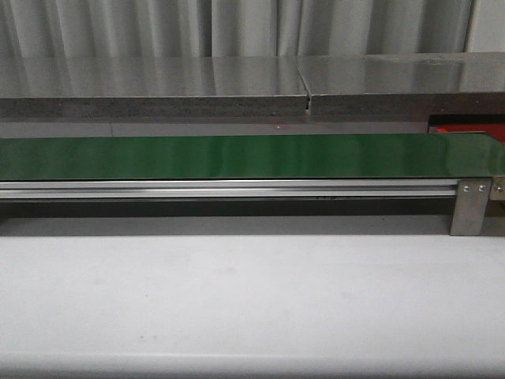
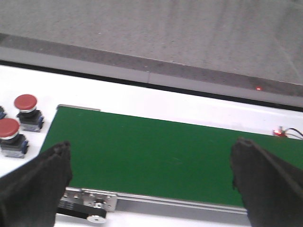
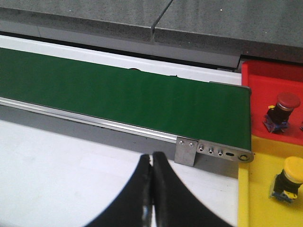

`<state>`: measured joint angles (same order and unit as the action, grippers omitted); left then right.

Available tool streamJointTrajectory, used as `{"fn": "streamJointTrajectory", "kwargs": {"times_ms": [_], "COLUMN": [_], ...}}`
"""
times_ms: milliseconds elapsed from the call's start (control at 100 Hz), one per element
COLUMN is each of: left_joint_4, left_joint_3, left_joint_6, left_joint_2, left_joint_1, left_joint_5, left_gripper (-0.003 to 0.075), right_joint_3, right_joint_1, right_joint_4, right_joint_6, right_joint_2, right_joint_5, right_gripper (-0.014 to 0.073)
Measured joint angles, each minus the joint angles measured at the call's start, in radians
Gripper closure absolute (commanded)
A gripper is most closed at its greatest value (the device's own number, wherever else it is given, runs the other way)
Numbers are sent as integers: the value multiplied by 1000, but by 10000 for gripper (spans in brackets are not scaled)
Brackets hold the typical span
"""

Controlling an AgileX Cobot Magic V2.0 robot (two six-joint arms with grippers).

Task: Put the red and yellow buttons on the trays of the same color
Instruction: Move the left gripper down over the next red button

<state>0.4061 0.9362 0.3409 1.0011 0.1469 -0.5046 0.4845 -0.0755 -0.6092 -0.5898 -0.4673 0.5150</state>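
Two trays sit at the right end of the long green belt [image 1: 237,156], which runs across the white table [image 1: 237,300] below a grey stone ledge [image 1: 158,83]. In the right wrist view the red tray [image 3: 265,90] lies at about two o'clock from the belt's end and the yellow tray [image 3: 258,189] at about four o'clock, the two touching along one edge. A grey metal bracket [image 3: 185,150] with two screws hangs off the belt's aluminium rail [image 1: 229,188].

At least two red buttons are on the red tray, and one yellow button [image 3: 289,178] stands on the yellow tray. In the left wrist view two more red buttons [image 2: 27,111] [image 2: 10,137] wait on the white table just beside the belt's other end, at about nine o'clock from it.

Left gripper [image 2: 151,156] hovers over the belt with its fingers [image 2: 45,175] spread wide, grasping nothing. Right gripper [image 3: 152,184] hangs over the bare table, fingers pressed together and empty.
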Motion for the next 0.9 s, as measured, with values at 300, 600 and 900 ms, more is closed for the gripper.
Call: {"fn": "streamJointTrajectory", "kwargs": {"times_ms": [300, 600, 900], "left_joint_4": [9, 10, -5], "left_joint_3": [253, 385, 490], "left_joint_6": [-7, -7, -7], "left_joint_2": [361, 617, 807], "left_joint_1": [172, 266, 301], "left_joint_5": [-79, -83, -83], "left_gripper": [78, 79, 80], "right_joint_3": [-1, -1, -1], "right_joint_1": [0, 0, 0], "right_joint_4": [0, 0, 0], "right_joint_6": [0, 0, 0], "right_joint_2": [0, 0, 0], "right_joint_5": [0, 0, 0], "right_gripper": [711, 711, 711]}}
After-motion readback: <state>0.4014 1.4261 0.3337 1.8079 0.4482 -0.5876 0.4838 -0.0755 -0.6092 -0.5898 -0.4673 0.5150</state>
